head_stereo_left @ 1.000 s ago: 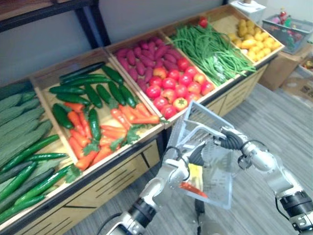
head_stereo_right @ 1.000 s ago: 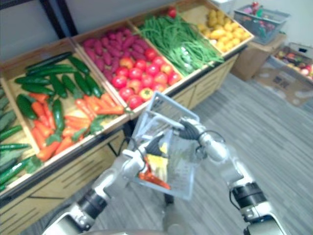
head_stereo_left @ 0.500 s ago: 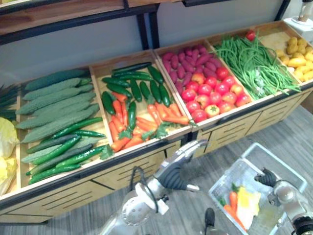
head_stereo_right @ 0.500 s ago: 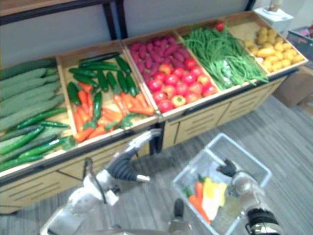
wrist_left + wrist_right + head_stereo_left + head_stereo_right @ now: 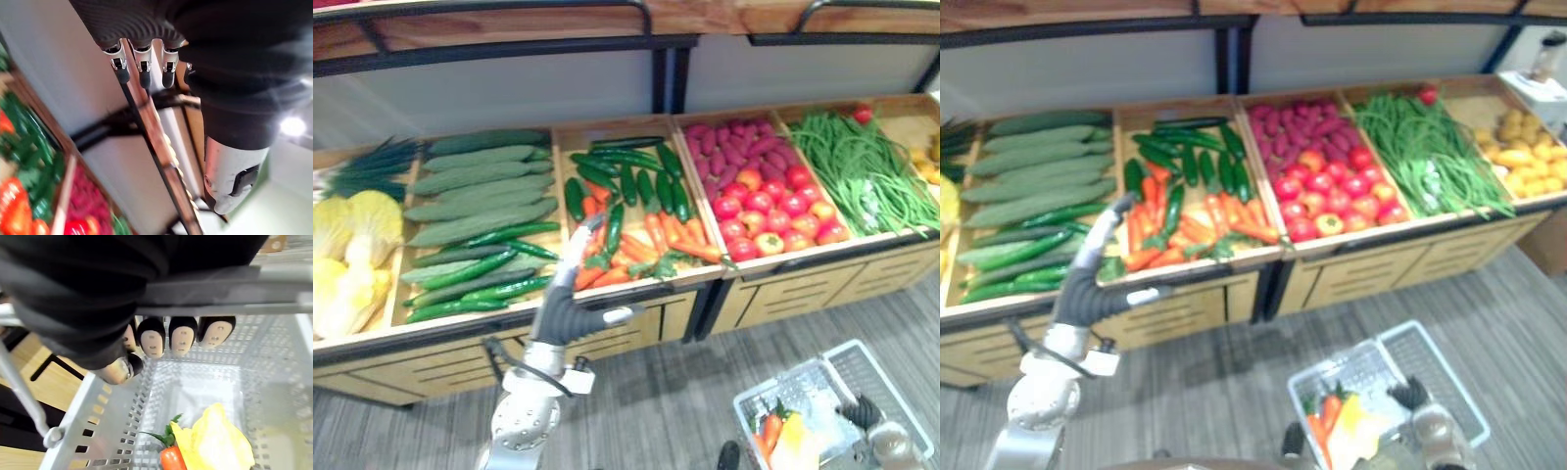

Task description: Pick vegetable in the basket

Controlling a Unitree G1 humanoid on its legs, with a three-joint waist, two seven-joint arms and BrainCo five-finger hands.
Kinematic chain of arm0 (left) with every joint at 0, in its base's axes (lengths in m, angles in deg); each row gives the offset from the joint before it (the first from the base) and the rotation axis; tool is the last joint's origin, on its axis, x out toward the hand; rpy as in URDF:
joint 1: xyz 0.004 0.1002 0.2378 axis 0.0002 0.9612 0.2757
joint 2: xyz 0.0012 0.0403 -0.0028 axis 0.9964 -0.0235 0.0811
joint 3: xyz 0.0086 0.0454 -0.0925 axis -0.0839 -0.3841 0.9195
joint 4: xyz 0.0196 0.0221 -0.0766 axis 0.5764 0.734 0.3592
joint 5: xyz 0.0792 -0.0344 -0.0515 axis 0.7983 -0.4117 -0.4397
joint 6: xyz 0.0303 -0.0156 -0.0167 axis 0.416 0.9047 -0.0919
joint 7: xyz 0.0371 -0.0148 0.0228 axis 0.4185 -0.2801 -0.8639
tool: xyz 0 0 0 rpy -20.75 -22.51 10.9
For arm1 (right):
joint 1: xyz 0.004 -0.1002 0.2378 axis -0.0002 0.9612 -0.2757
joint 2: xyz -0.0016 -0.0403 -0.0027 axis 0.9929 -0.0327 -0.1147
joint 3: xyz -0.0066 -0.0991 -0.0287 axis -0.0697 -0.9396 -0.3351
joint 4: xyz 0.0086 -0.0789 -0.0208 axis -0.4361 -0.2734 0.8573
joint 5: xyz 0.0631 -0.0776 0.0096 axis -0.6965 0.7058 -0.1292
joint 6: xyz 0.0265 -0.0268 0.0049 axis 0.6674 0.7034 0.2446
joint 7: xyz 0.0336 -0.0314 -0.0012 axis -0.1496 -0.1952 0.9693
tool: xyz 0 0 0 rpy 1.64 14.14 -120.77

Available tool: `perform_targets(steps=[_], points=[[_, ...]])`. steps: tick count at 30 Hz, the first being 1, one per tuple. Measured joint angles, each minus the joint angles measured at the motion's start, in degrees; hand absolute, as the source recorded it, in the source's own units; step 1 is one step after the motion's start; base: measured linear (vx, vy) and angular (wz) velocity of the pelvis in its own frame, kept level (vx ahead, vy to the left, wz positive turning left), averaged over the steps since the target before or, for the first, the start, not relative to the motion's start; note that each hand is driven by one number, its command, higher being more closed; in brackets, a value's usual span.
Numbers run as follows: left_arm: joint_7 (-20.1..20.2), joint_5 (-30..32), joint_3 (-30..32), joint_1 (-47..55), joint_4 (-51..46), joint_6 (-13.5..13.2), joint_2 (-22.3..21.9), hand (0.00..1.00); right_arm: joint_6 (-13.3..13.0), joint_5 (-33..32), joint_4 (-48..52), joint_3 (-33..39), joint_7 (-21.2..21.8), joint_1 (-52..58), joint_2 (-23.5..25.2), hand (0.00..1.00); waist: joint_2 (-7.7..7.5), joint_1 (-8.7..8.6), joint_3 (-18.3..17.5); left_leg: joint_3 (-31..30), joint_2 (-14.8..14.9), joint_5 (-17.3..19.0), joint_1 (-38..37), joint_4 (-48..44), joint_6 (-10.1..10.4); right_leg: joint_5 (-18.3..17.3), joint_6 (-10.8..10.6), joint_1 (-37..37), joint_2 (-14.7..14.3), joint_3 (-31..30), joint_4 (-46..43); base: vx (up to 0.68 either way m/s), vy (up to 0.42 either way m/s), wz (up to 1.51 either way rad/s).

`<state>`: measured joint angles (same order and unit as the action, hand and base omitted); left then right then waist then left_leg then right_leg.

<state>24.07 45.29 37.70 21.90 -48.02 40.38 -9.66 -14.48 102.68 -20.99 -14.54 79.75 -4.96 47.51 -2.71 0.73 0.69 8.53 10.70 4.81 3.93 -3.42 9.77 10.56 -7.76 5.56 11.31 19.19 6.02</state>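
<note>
Left hand: the left hand (image 5: 570, 304) is hovering in front of the middle bin (image 5: 646, 282) of the wooden stand. Its fingers are sticking out straight, pointing up toward the bin, and holding nothing.
Right hand: the right hand (image 5: 1410, 395) is sitting low on the robot's right. Its fingers are curling round the basket handle (image 5: 220, 291) and gripping it.
Basket: the grey plastic basket (image 5: 1435, 364) is hanging from that hand over the grey floor (image 5: 1234, 382), well apart from the stand.
Carrots: 2 carrots are lying inside the basket, on the side nearer the robot's left. Their long way is running from the robot toward the stand. Their green leafy ends are pointing toward the stand.
Yellow leafy vegetable: the yellow leafy vegetable (image 5: 215, 440) is lying in the basket too, touching a carrot.
Middle bin: dark green cucumbers (image 5: 628, 181) are lying at the back and loose carrots (image 5: 656, 235) at the front.
Bin to its right: purple sweet potatoes (image 5: 734, 142) are sitting at the back and red tomatoes (image 5: 773, 211) at the front.
Next bin along: long green beans (image 5: 862, 166) are lying in a heap.
Bin to the left: bumpy green gourds (image 5: 480, 186) are lying side by side.
</note>
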Motion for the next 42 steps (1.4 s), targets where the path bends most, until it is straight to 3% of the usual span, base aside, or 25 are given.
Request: perform_targets(steps=[4,7,8,14,20,22,26,32,42], points=[[-2.88,0.37,11.25,0.38,9.1,1.19,-4.12,0.0,-0.08,0.06,-5.17,4.51,-1.04,2.01,1.7,1.0,-0.37,1.09,-1.23,-2.97,-0.04,-0.92,0.3,1.01,0.08,-0.78,-0.07,-1.48,0.01,3.04,0.0,0.02,-0.01,0.41],[-8.16,4.63,19.27,-0.02,20.08,3.11,-5.06,0.0,0.15,0.17,-7.06,5.62,-2.88,3.23,4.51,1.0,-0.92,1.27,-2.04,-4.71,-0.07,-1.62,0.84,1.27,0.04,-1.09,0.22,-2.07,0.01,5.13,0.01,0.02,-0.012,0.32],[-10.75,5.81,22.51,-0.03,24.51,4.85,-5.69,0.0,0.3,0.17,-7.66,6.12,-3.48,3.38,5.74,1.0,-1.23,1.37,-2.26,-5.06,-0.14,-1.81,0.85,1.3,0.05,-1.13,0.28,-2.17,0.05,5.45,0.01,0.01,-0.006,0.1],[-16.37,9.63,31.35,-0.06,41.28,7.87,-6.33,0.0,0.34,0.1,-7.49,7.49,-5.71,4.47,8.1,1.0,-1.1,1.34,-3.51,-5.69,-0.19,-1.64,0.73,1.8,-0.21,-2.28,0.7,-2.79,0.1,6.13,0.07,-0.01,-0.006,0.06],[-17.63,9.62,38.48,-0.93,72.46,12.51,-6.26,0.0,0.32,-0.19,-6.76,7.09,-6.85,4.51,10.05,1.0,-0.53,1.05,-3.83,-4.37,-0.04,-1.67,-1.22,3.52,-0.02,-2.42,0.57,-2.85,-0.1,5.07,0.11,0.01,-0.007,-0.1],[-17.27,9.75,38.67,-0.76,81.11,14.28,-6.45,0.0,0.08,-1.82,-6.78,6.51,-6.89,4.48,10.88,1.0,-0.53,0.97,-3.83,-3.75,-0.03,-1.64,-1.96,4.07,0.03,-2.46,0.52,-2.78,-0.14,4.24,0.1,0.04,-0.002,-0.16],[-13.86,9.59,38.94,0.67,87.4,16.41,-8.9,0.0,-0.08,-2.88,-6.85,6.1,-6.97,4.39,11.97,1.0,-0.24,0.97,-3.82,-1.03,0.07,-1.58,-4.36,4.63,0.41,-2.49,0.4,-2.8,-0.34,1.5,0.09,0.06,0.006,-0.34],[-9.08,9.03,32.46,-1.21,89.14,16.22,-12.04,0.0,0.03,-4.28,-8.04,6.07,-6.88,4.97,12.54,1.0,0.33,0.12,-3.78,0.91,0.07,-1.03,-6.22,5.23,0.36,-2.55,0.31,-2.92,-0.49,-0.29,0.08,0.03,0.009,-0.16],[-8.38,7.31,22.62,-3.8,88.89,14.83,-12.08,0.0,1.71,-4.28,-8.17,5.2,-7.02,6.33,13.77,1.0,1.41,-1.27,-3.08,2.18,0.09,-0.1,-7.26,5.13,0.46,-2.47,-0.25,-3.29,-0.6,-1.14,0.07,0.02,0.004,-0.05]])
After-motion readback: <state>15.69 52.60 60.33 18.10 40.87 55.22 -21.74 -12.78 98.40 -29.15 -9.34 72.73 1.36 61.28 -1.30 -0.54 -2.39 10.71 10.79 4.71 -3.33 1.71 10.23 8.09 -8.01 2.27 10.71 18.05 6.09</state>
